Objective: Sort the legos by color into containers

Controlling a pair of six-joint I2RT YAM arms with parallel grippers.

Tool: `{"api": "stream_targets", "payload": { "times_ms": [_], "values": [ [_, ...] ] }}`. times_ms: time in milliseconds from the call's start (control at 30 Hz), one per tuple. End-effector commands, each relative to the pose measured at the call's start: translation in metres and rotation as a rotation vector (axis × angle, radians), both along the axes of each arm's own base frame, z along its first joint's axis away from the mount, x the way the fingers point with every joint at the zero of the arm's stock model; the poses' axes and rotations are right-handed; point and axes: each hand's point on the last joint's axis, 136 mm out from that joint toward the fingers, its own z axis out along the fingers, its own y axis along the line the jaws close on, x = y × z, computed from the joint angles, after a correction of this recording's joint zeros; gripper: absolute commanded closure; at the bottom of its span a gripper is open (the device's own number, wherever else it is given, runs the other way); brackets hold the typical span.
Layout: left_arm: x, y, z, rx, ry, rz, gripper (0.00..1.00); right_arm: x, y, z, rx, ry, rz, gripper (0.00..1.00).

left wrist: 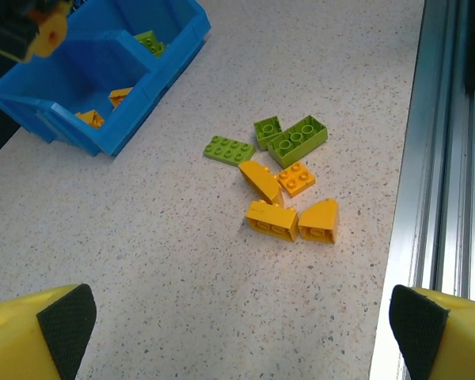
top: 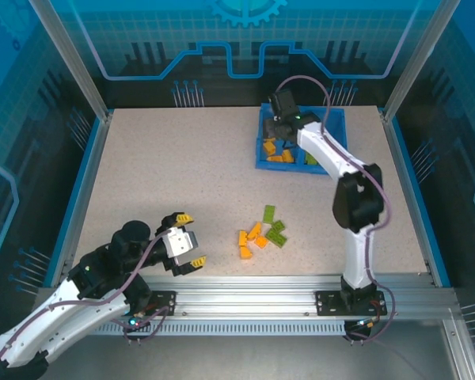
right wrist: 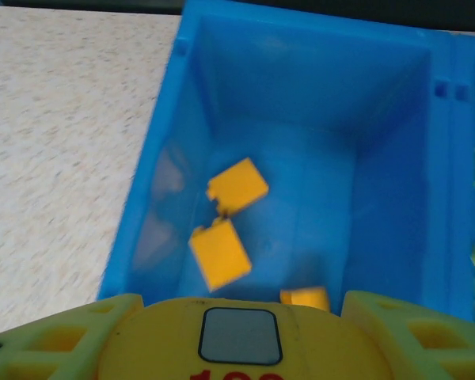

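- The right claw (top: 283,125) hangs over the left compartment of the blue tray (top: 260,163), just above its far rim. Its own camera is blurred and cuts off the fingertips, so I cannot tell whether they are apart or together.
- Straight below it, orange legos (right wrist: 229,214) lie on the floor of that left compartment; three show in the right wrist view, possibly more out of sight.
- Across the tray's middle wall (right wrist: 447,158), green legos (top: 310,158) sit in the right compartment.
- The tray stands at the far side of the surface (top: 166,174), right of centre.
- Loose legos (left wrist: 281,182) lie in a tight cluster on the surface, well apart from the tray on its near side: four orange and three green, the green ones on the cluster's tray side.
- The left claw (top: 191,238) is far from the tray, by the near left of the surface, with its fingers (left wrist: 63,324) spread wide and nothing between them. It faces the cluster.
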Motion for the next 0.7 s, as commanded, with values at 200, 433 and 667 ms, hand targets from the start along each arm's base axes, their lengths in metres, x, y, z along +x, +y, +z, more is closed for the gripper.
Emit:
{"api": "stream_targets", "payload": {
  "times_ms": [200, 433, 667],
  "values": [
    [0.003, 0.003, 0.006, -0.047, -0.048, 0.027, 0.01, 0.043, -0.021, -0.051, 0.033, 0.144, -0.009, 0.37],
    [0.004, 0.003, 0.004, -0.044, -0.051, 0.025, 0.01, 0.048, -0.016, -0.033, 0.073, 0.122, 0.016, 0.23],
    [0.005, 0.003, 0.002, -0.037, -0.054, 0.026, 0.01, 0.039, -0.012, 0.016, 0.116, 0.064, 0.034, 0.22]
  ]
}}
